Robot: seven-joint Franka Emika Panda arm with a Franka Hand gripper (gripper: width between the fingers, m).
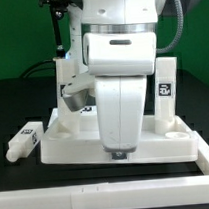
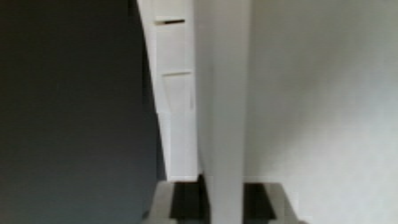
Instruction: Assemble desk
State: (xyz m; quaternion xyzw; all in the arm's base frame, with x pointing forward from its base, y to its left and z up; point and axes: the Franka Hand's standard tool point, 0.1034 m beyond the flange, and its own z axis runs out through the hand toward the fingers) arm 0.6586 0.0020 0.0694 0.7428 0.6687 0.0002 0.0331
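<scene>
The white desk panel (image 1: 180, 143) is held just above the black table. One tagged leg (image 1: 167, 89) stands upright at its corner on the exterior view's right, and another leg (image 1: 66, 73) stands at the back on that view's left. A loose tagged leg (image 1: 25, 140) lies on the table to the left of the panel. My gripper (image 1: 118, 152) points down at the panel's front rim. In the wrist view the gripper (image 2: 222, 200) is shut on that thin white rim (image 2: 222, 90), with a dark pad (image 2: 183, 200) on each side of it.
A long white bar (image 1: 98, 201) runs along the table's front edge, just ahead of the panel. My arm's bulky white body hides the middle of the panel. Dark cables and a stand (image 1: 56, 25) rise behind, in front of a green backdrop.
</scene>
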